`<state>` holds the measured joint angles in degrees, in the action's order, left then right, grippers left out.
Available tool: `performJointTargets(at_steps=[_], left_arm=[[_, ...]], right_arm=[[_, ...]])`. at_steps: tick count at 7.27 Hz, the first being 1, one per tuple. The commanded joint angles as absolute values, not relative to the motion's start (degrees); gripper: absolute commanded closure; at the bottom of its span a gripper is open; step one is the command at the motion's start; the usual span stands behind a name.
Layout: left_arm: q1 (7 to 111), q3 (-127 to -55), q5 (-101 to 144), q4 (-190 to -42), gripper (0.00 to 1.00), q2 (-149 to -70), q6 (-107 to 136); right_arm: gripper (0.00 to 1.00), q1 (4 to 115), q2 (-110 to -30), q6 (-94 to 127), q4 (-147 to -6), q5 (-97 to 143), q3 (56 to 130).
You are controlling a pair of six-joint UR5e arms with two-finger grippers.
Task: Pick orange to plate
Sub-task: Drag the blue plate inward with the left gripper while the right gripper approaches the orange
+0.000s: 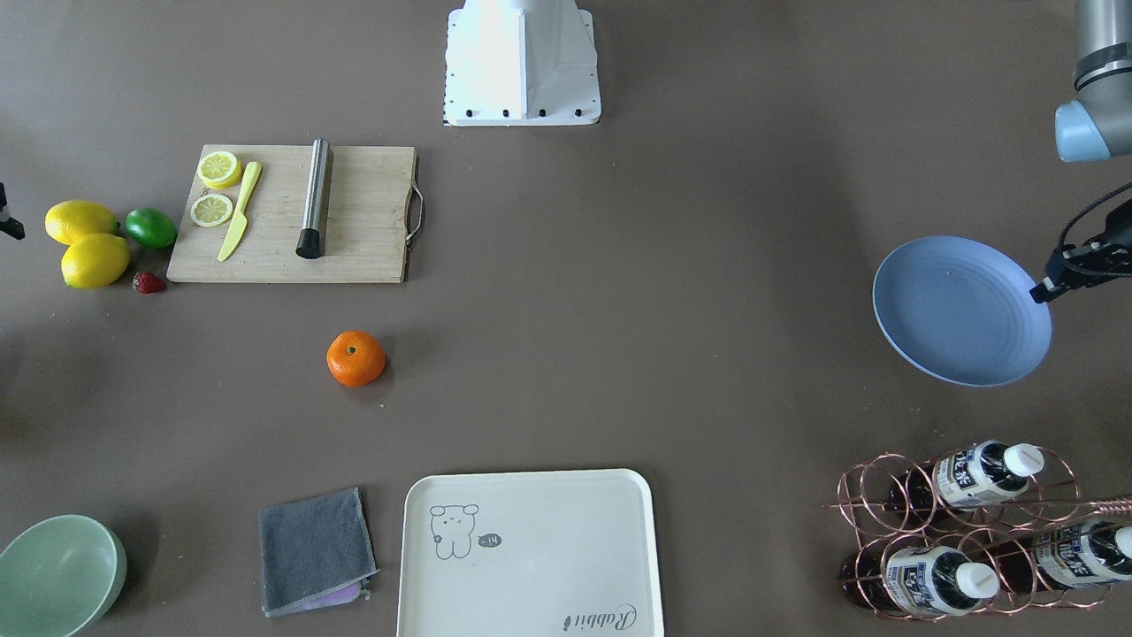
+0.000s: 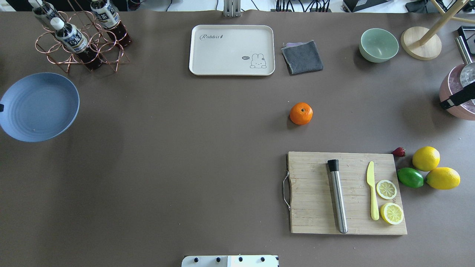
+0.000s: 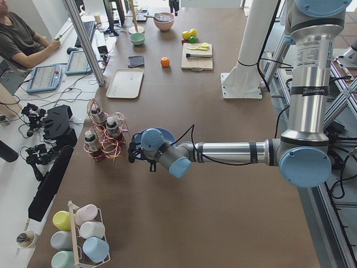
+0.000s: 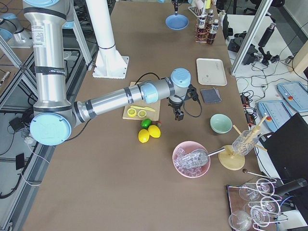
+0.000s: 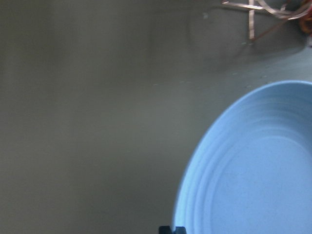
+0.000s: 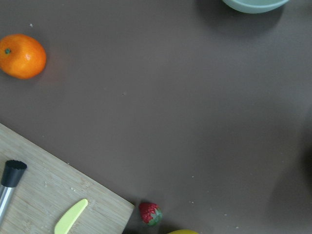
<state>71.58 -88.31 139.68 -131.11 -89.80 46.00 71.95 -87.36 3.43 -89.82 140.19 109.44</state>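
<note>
The orange (image 1: 355,358) sits alone on the brown table, between the cutting board and the cream tray; it also shows top left in the right wrist view as the orange (image 6: 22,56). The pale blue plate (image 1: 962,310) is at the table's end on my left side and looks tilted. My left gripper (image 1: 1044,289) is shut on its rim, and a dark fingertip (image 5: 171,229) shows at the plate's edge. My right gripper (image 4: 179,114) hangs beyond the lemons, well away from the orange. Its jaws are wide open and empty.
A cutting board (image 2: 345,193) carries a steel rod, a yellow knife and lemon slices. Lemons (image 2: 426,158), a lime and a strawberry lie beside it. A cream tray (image 2: 232,50), grey cloth (image 2: 302,56), green bowl (image 2: 378,44) and bottle rack (image 2: 79,40) line the far side.
</note>
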Motion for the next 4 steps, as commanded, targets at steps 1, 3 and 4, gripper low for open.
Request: performJointTargets(at_steps=[1, 3, 4], left_arm=[[57.6, -102.4, 130.8, -131.0, 1.00, -90.5, 67.8], [43.0, -104.9, 117.7, -129.6, 1.00, -99.8, 84.6], [37.1, -105.0, 111.5, -126.6, 1.00, -103.6, 86.5]], right_arm=[[0.00, 65.1, -82.0, 16.6, -89.8, 137.8, 110.0], [0.00, 55.5, -78.9, 32.2, -84.5, 129.3, 109.6], [0.00, 49.4, -78.2, 41.6, -76.2, 124.0, 107.3]])
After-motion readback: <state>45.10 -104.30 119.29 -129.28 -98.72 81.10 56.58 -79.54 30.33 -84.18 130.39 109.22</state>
